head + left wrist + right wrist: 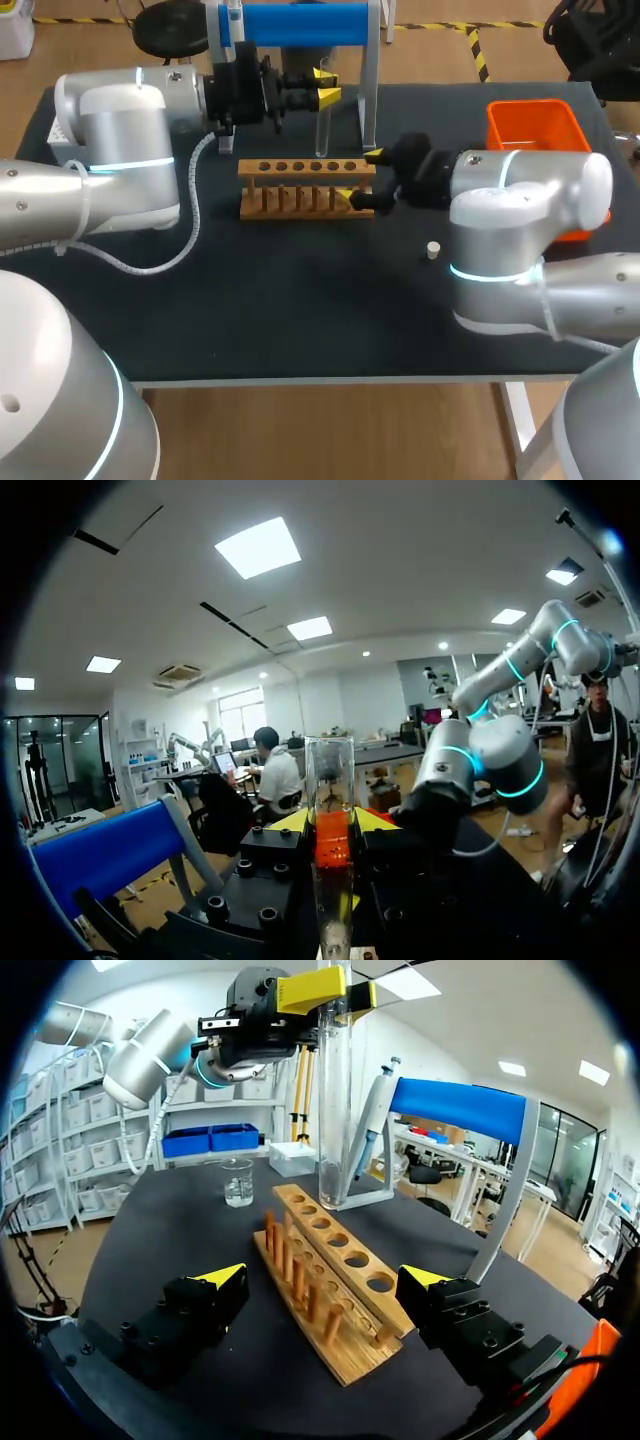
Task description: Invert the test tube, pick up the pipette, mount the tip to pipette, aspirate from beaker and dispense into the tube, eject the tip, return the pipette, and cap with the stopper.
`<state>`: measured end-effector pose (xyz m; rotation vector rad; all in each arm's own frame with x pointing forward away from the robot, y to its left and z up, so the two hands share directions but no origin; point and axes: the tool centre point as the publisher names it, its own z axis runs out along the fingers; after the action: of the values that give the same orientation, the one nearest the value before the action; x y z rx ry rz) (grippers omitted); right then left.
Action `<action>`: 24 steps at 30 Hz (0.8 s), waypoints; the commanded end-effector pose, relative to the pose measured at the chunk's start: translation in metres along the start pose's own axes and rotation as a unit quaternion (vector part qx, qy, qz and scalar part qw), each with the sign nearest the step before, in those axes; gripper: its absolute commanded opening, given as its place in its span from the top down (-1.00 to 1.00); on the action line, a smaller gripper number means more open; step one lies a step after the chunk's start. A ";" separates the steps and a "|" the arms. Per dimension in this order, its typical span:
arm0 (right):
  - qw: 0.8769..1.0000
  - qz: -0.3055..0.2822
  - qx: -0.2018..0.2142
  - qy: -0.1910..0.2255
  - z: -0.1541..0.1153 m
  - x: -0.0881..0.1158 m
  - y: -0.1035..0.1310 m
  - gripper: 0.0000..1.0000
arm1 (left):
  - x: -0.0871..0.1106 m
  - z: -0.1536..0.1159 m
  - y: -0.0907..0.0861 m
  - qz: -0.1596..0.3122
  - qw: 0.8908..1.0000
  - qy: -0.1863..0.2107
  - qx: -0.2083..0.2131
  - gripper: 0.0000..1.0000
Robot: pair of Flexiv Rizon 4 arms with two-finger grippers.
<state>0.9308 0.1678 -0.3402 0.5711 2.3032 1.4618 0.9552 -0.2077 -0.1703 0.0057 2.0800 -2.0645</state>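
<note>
A clear glass test tube [321,130] hangs upright over the back of the wooden rack [300,170], and my left gripper [325,87] is shut on its upper part. In the left wrist view the tube [330,770] stands between the yellow tips of that gripper [332,825]. My right gripper [359,176] is open, its fingers either side of the rack's right end; the rack [335,1275] lies between them in its own view [323,1278]. The pipette [372,1125] hangs on the blue stand [460,1110]. A beaker [238,1182] sits to the left of the rack. The small white stopper [433,250] lies on the mat.
An orange bin [535,125] stands at the back right, partly behind my right arm. The blue stand's [300,25] posts rise just behind the rack. A white box [60,135] sits at the far left edge under my left arm.
</note>
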 end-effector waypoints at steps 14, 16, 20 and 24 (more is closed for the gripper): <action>1.000 0.006 0.010 -0.001 0.008 0.005 -0.004 -1.00 | -0.001 0.000 0.000 0.000 1.000 0.001 0.000 1.00; 1.000 0.007 0.011 0.000 0.008 0.006 -0.005 -1.00 | -0.001 0.000 0.000 0.000 1.000 0.001 0.000 1.00; 1.000 0.010 0.013 0.003 0.009 0.006 -0.006 -1.00 | -0.001 0.000 0.000 0.000 1.000 0.001 0.000 1.00; 1.000 0.010 0.014 0.004 0.009 0.007 -0.007 -1.00 | -0.001 0.000 0.000 0.000 1.000 0.001 0.000 1.00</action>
<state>0.9279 0.1755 -0.3515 0.6010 2.3240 1.4495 0.9552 -0.2077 -0.1703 0.0058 2.0799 -2.0646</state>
